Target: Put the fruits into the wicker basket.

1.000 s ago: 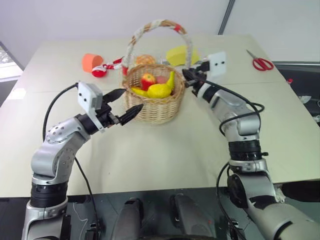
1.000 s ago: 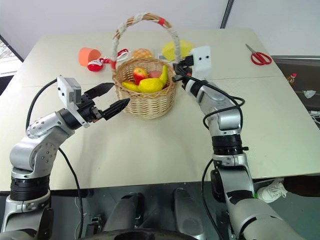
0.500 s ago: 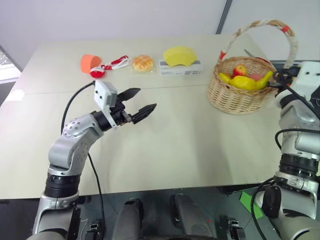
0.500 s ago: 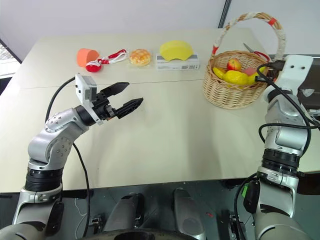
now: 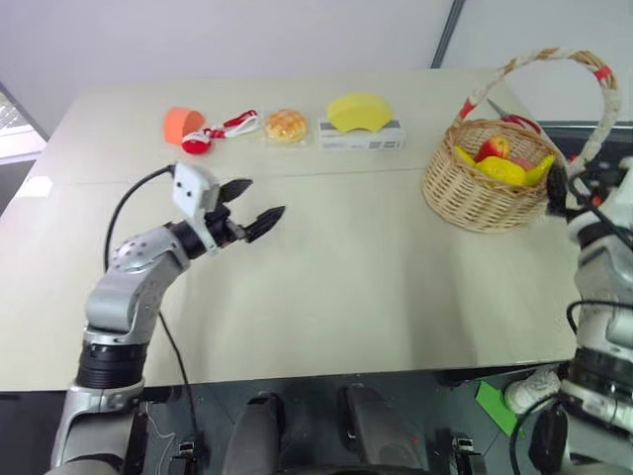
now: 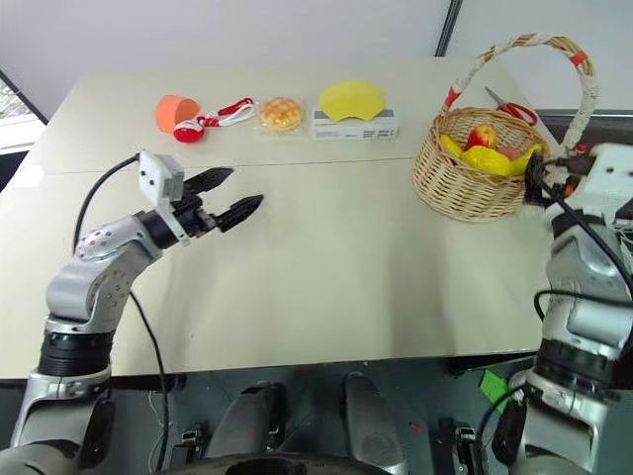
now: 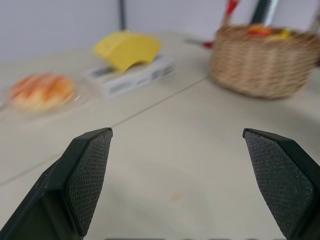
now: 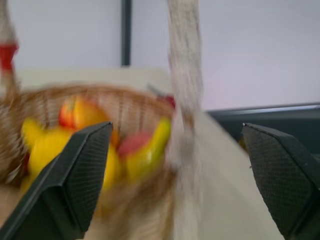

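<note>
Right eye view: fruits (image 6: pixel 492 156) lie inside the wicker basket (image 6: pixel 465 188).

place: lab | cue: bare white walls (image 5: pixel 247 30), plain test table (image 5: pixel 376 267)

The wicker basket (image 6: pixel 473 183) is rough tan woven cane, its handle wrapped in white and red tape. The table (image 6: pixel 346 287) is smooth and matt. The left gripper (image 5: pixel 252 208) has black fingers (image 7: pixel 90 175) with finely textured pads; the bun (image 6: pixel 281 112) lies under glossy clear wrap.
</note>
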Robot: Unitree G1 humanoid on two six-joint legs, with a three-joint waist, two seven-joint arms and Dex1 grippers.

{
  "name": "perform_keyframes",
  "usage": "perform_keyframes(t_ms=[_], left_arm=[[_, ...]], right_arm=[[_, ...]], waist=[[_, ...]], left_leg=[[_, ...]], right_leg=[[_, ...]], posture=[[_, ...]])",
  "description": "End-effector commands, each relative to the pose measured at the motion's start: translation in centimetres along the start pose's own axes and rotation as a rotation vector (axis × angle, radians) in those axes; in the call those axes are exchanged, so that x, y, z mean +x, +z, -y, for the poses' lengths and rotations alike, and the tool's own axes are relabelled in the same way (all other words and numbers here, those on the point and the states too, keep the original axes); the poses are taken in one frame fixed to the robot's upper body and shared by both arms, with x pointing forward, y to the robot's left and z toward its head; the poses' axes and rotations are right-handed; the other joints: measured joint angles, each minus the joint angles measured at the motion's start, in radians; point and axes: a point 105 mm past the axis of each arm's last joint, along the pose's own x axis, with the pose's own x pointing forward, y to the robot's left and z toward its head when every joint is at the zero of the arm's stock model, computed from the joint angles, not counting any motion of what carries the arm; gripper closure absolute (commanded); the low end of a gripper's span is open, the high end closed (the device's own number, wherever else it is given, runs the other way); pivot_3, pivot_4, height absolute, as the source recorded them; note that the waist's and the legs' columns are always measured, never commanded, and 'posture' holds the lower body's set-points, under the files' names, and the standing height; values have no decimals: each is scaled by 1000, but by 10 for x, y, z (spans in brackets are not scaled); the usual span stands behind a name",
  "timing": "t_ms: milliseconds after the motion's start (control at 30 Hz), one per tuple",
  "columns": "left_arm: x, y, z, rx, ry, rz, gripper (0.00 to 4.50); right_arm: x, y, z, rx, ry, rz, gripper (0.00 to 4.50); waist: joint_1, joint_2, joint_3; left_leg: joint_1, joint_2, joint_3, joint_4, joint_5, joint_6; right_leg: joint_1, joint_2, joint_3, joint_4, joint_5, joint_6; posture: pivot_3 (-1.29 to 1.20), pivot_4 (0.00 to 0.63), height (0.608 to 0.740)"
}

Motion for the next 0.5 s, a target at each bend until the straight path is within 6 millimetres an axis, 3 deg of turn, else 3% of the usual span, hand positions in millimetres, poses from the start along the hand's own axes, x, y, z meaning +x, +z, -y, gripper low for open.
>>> perform_keyframes(t_ms=[33,167,333,500], left_arm=[[-24,-10,-30,84,152,-42,0],[-44,-23,-46,69,259,-44,0],[-50,-34,-38,53,256,-46,0],[-55,-34,-33,19,250,-29,0]], right_arm=[[-17,24,-34,-100,261,79,192],[-47,5,-110,-155,691,23,192],[-53,-16,-151,-123,848,-25,192],[-46,-23,-163,-97,880,-32,192]], waist=[[-2,0,0],[-6,0,0],[3,0,0],[7,-1,0]], left_leg=[[1,0,0,0,0,0],[12,1,1,-3,0,0],[12,1,1,-2,0,0],[11,1,0,-1,0,0]], right_leg=[[0,0,0,0,0,0],[10,2,1,-1,-1,0],[10,0,0,-1,-1,1],[10,-1,0,-1,-1,1]], posture=[[0,150,740],[0,150,740],[0,150,740],[0,150,740]])
